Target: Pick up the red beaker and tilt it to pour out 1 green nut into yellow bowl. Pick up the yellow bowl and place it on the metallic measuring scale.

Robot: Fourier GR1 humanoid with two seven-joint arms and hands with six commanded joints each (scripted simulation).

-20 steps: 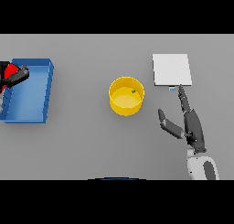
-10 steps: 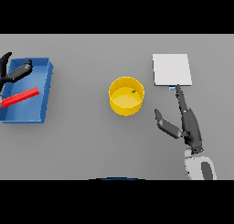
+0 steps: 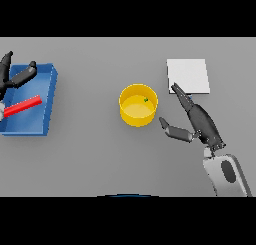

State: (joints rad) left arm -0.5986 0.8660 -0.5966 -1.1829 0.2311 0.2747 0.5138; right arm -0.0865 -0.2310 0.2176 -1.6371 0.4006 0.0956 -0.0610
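Yellow bowl (image 3: 138,105), round, smooth, just left of right hand (image 3: 199,123), fingers spread, untouched. Red beaker (image 3: 22,107) lying flat below left hand (image 3: 14,77), released.

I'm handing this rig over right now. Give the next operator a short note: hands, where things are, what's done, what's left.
Left hand: open, at the far left over the blue bin, holding nothing.
Right hand: open, just right of the bowl, not touching it.
Beaker: lying in the bin.
Bowl: mid-table, one green nut inside.
Scale: behind the right hand, bare.
Done: pour.
Left: grasp the bowl and set it on the scale.
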